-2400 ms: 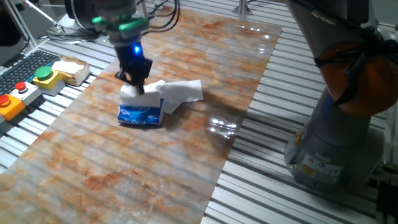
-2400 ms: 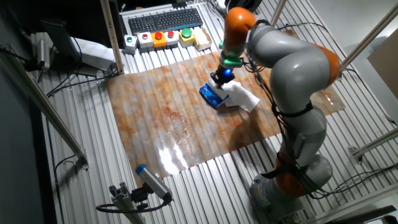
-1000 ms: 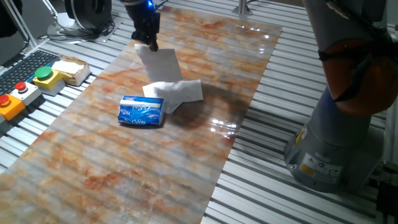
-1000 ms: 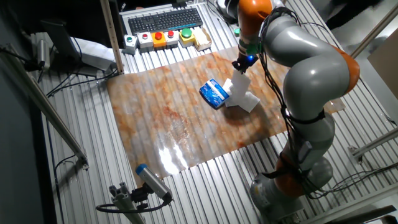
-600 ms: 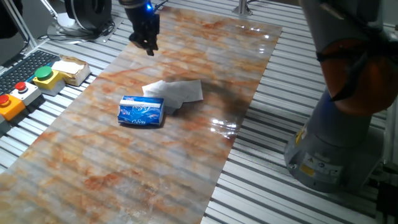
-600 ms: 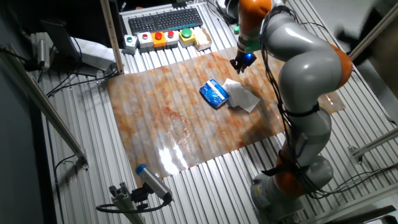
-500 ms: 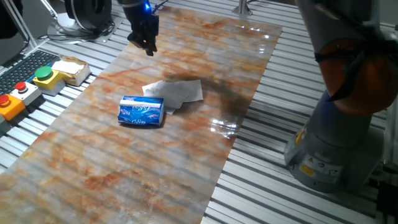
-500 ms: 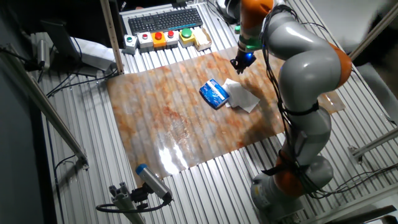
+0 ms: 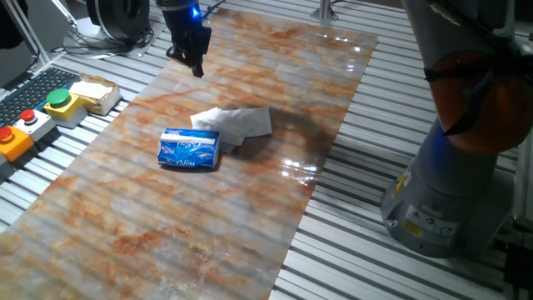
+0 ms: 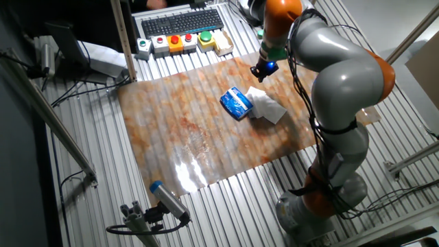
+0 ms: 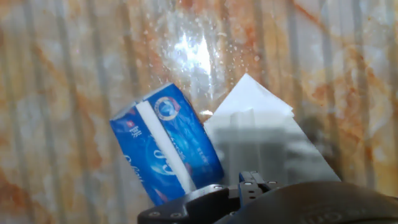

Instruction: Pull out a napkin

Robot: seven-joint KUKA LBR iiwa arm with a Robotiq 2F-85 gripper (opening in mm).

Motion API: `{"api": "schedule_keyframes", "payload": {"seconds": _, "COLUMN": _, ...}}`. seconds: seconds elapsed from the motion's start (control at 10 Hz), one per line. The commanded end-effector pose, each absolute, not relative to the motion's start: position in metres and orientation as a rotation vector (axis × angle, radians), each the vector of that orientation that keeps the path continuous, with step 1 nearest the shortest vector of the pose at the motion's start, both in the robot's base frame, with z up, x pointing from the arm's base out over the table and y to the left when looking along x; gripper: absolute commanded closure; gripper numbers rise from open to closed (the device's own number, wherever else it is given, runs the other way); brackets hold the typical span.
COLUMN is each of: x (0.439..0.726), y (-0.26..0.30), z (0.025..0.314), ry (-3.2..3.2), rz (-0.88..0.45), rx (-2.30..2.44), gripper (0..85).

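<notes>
A blue napkin pack (image 9: 190, 150) lies on the marbled mat (image 9: 250, 217). It also shows in the other fixed view (image 10: 236, 103) and in the hand view (image 11: 168, 146), with a white slot strip along its top. Loose white napkins (image 9: 241, 123) lie flat on the mat, touching the pack's far right side; they show too in the other fixed view (image 10: 269, 106) and the hand view (image 11: 267, 134). My gripper (image 9: 196, 67) hangs high above the mat, behind the pack, empty and shut. It also shows in the other fixed view (image 10: 259, 73).
A button box (image 9: 58, 102) with green, red and orange buttons sits off the mat's left edge. A keyboard (image 10: 182, 20) lies behind it. The arm's grey base (image 9: 450, 200) stands to the right of the mat. Slotted metal table surrounds the mat.
My gripper pulled a napkin up out of the pack, lifted it backward, then let it go. The napkin fell onto the other loose napkin. The gripper has shifted slightly since.
</notes>
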State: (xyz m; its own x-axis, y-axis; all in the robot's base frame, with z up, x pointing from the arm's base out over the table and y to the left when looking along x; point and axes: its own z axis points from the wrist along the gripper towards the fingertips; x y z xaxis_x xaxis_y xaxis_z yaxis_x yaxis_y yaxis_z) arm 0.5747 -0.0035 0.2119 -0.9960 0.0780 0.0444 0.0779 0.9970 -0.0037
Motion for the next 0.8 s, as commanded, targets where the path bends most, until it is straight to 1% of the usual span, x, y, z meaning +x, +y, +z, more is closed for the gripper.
{"api": "schedule_keyframes", "payload": {"seconds": 0.0, "x": 0.574, "y": -0.001, "z": 0.211, "ry": -3.093, "rz": -0.01, "rx": -0.125, "gripper": 85.0}}
{"api": "schedule_keyframes", "payload": {"seconds": 0.3, "x": 0.57, "y": 0.01, "z": 0.211, "ry": -3.095, "rz": -0.045, "rx": -0.204, "gripper": 85.0}}
{"api": "schedule_keyframes", "payload": {"seconds": 0.4, "x": 0.569, "y": 0.01, "z": 0.212, "ry": -3.097, "rz": -0.009, "rx": -0.209, "gripper": 85.0}}
{"api": "schedule_keyframes", "payload": {"seconds": 0.7, "x": 0.57, "y": 0.011, "z": 0.21, "ry": -3.046, "rz": 0.011, "rx": -0.218, "gripper": 85.0}}
